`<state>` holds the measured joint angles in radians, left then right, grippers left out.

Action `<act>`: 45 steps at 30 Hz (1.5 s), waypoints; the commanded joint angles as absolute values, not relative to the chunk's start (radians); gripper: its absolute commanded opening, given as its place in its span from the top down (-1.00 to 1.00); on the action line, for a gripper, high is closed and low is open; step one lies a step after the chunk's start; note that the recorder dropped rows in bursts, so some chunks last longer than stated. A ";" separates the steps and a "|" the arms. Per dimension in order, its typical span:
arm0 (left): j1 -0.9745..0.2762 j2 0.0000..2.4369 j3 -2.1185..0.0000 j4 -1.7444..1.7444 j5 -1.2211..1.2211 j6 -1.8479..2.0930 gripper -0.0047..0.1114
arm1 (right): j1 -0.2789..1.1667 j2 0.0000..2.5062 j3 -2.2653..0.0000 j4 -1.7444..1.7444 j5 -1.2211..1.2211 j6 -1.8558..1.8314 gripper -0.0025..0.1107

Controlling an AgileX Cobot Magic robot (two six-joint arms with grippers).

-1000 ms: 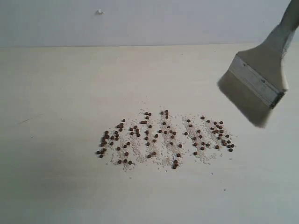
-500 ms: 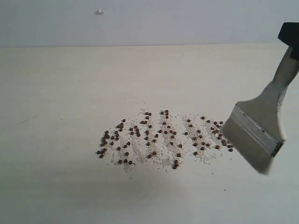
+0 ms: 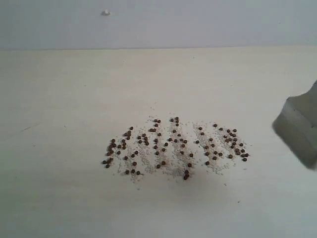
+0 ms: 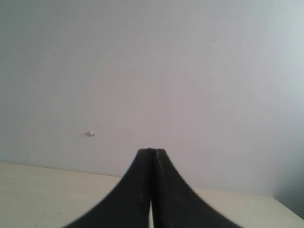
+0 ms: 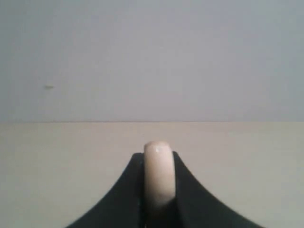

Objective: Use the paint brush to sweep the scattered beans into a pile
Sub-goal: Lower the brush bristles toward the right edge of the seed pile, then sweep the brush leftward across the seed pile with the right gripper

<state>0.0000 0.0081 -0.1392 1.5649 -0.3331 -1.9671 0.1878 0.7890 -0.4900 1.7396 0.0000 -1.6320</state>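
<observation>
Gripping paint brush point(image 3: 300, 130) by handle end, right end effector point(image 5: 159, 159) clamped narrow on it. Brush blurred at right edge, near beans point(image 3: 173, 148), likely staged for inward stroke. Beans scattered mid-tabletop point(image 3: 69, 89) among whitish grains point(image 3: 148, 161). Left end effector point(image 4: 152, 154) closed, empty, out of sweep path.

Bare lab-style test bench, plain pale tabletop point(image 3: 59, 198), blank grey-white wall point(image 3: 198, 25) right behind it

Exterior: raised, angled down at beans point(image 3: 173, 148) on table point(image 3: 59, 198), wall point(image 3: 198, 25) behind. Wrist views: low, level, facing wall; all share table, wall.
</observation>
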 commanded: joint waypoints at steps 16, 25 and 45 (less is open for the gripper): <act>0.001 0.010 -0.136 1.598 -0.353 -1.966 0.92 | 0.186 0.723 -0.415 -0.038 -0.435 0.438 0.96; 0.001 0.010 -0.136 1.598 -0.353 -1.966 0.92 | 0.186 0.818 -0.246 -0.061 -0.702 0.657 0.96; 0.001 0.010 -0.136 1.598 -0.353 -1.966 0.92 | 0.223 1.110 -0.367 -0.246 -0.729 0.677 0.96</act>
<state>0.0000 0.0081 -0.1369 1.5968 -0.3493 -1.9671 0.1925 1.0710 -0.3416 -0.2110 -0.7070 0.6594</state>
